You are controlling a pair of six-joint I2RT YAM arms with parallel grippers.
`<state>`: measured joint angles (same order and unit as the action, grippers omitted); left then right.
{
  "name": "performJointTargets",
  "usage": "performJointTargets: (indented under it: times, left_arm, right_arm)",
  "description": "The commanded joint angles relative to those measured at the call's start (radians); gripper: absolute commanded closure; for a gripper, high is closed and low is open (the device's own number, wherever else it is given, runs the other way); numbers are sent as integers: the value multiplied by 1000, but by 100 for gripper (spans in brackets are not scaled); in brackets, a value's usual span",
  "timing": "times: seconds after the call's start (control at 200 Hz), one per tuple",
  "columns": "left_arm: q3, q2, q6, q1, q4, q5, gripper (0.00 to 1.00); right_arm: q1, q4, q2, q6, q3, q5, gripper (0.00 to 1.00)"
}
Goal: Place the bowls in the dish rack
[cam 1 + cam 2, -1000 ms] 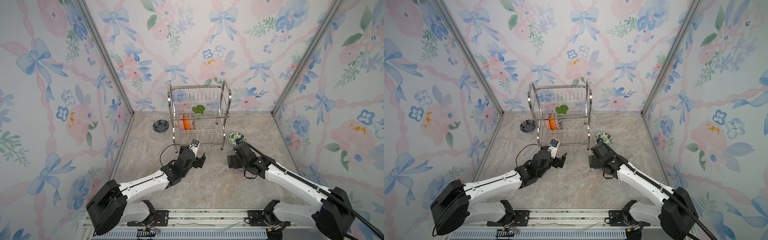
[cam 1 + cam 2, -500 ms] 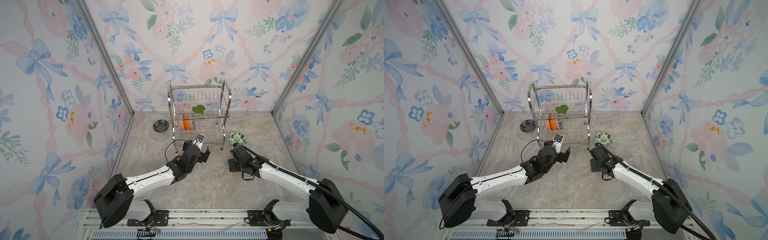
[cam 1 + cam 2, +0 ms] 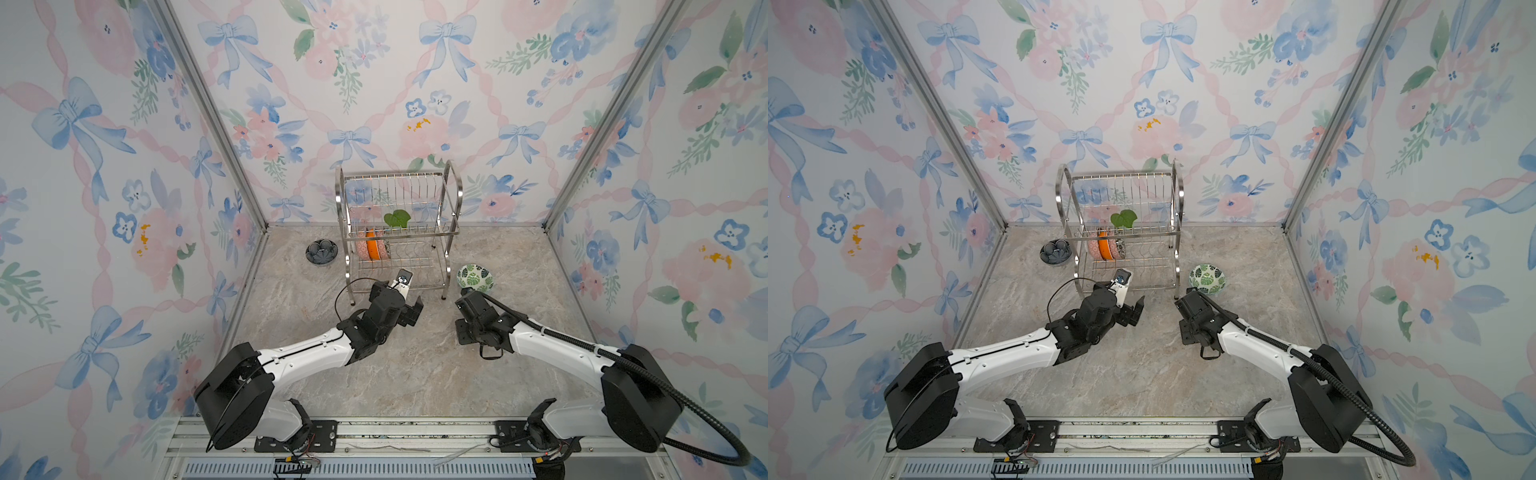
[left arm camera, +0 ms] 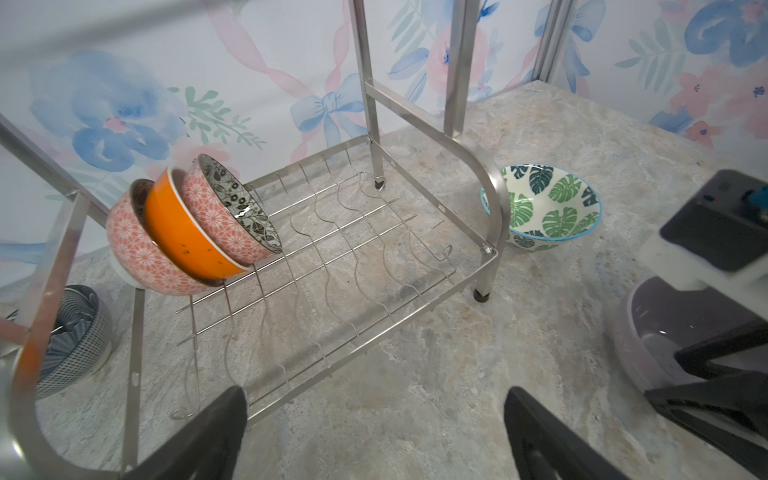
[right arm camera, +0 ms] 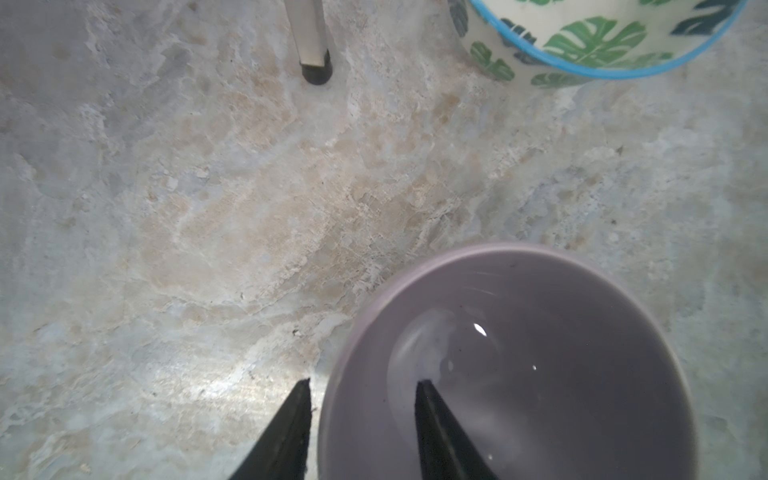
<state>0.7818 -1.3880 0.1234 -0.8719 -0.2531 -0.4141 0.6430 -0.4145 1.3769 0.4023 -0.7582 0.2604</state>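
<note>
Dark blue bowl (image 3: pixel 321 252): on table, ahead-left of left gripper (image 4: pixel 374 392), beside dish rack (image 3: pixel 341 216). Left gripper: jaws wide, empty; rack directly ahead, three bowls (image 4: pixel 187 237) on edge in lower tier. Right gripper (image 5: pixel 363 381): jaws part-closed astride lavender bowl (image 5: pixel 540 353) rim; cannot tell whether gripped. Green-leaf bowl (image 3: pixel 474 277): just ahead.

Marbled tabletop (image 3: pixel 415 374), floral bow-print walls (image 3: pixel 374 83)

One dish rack (image 4: pixel 495 208), two pink floral bowls (image 4: pixel 137 249) (image 4: pixel 216 216), one orange bowl (image 4: pixel 183 232), one dark blue bowl (image 3: pixel 321 252), one green-leaf bowl (image 4: pixel 544 208), one lavender bowl (image 5: pixel 540 353).
</note>
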Motion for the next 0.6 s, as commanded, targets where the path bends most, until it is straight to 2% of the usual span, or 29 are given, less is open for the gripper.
performJointTargets:
  times: [0.0,0.25,0.48,0.595]
  left_arm:
    - [14,-1,-14,2,29,88,2]
    - [-5,18,-44,2,32,212,2]
    - [-39,40,-36,2,23,406,2]
    - [-95,47,-13,1,-9,443,2]
  right_arm:
    - [-2,0,12,-22,17,-18,61]
    - [-8,7,21,-28,17,-21,72]
    - [-11,20,22,-30,26,-18,76]
    - [-14,27,25,-27,30,-24,80]
